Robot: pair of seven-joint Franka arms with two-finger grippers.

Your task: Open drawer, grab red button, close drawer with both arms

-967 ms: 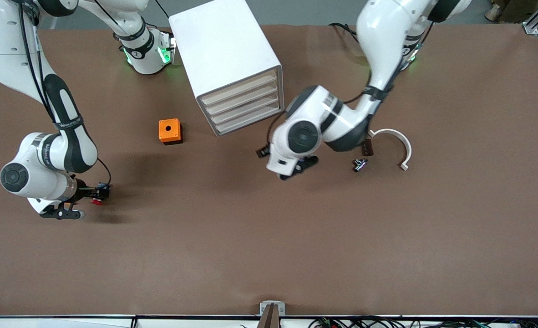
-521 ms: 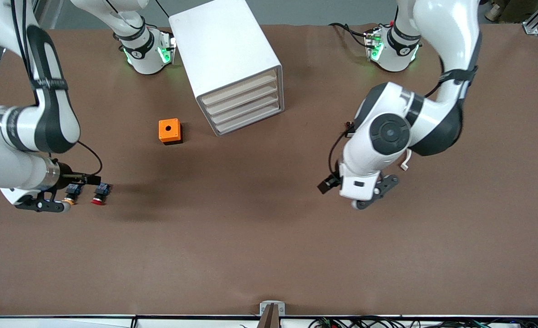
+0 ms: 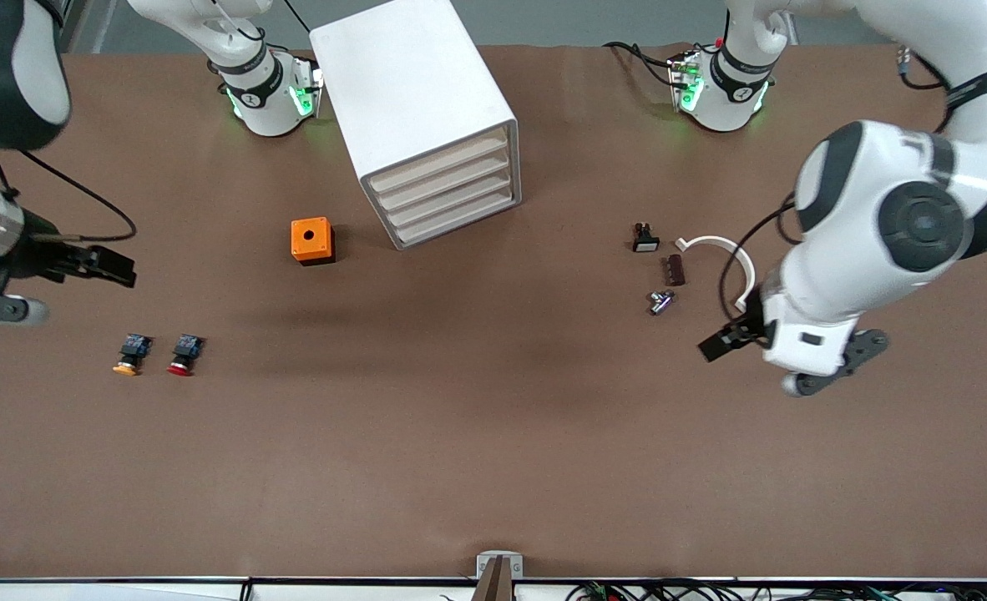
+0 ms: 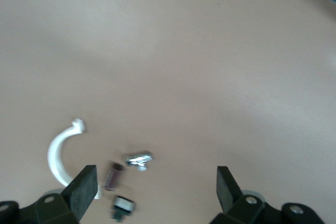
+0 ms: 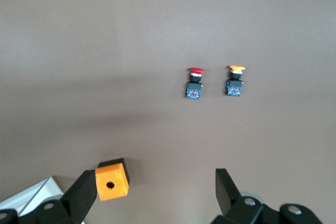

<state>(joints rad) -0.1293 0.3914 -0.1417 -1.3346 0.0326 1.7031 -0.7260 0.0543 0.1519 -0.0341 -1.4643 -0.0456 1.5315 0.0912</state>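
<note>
The white cabinet point(image 3: 414, 100) stands at the robots' side of the table, and all four cream drawer fronts point(image 3: 443, 196) are shut. The red-capped button point(image 3: 183, 355) lies on the table at the right arm's end, beside the like button with the orange-yellow cap point(image 3: 129, 355). Both also show in the right wrist view, the red one point(image 5: 195, 83) and the yellow one point(image 5: 235, 81). My right gripper point(image 3: 113, 269) is open and empty, up over the table near the buttons; it also shows in its wrist view point(image 5: 155, 190). My left gripper point(image 3: 723, 340) is open and empty, as its wrist view point(image 4: 155, 187) shows.
An orange cube with a hole point(image 3: 311, 240) sits beside the cabinet. Toward the left arm's end lie a white curved piece point(image 3: 723, 255), a small black switch point(image 3: 645, 238), a brown piece point(image 3: 675, 270) and a silver piece point(image 3: 660, 301).
My right gripper has let go of the red button and risen away from it. My left arm has swung from the cabinet toward its own end of the table.
</note>
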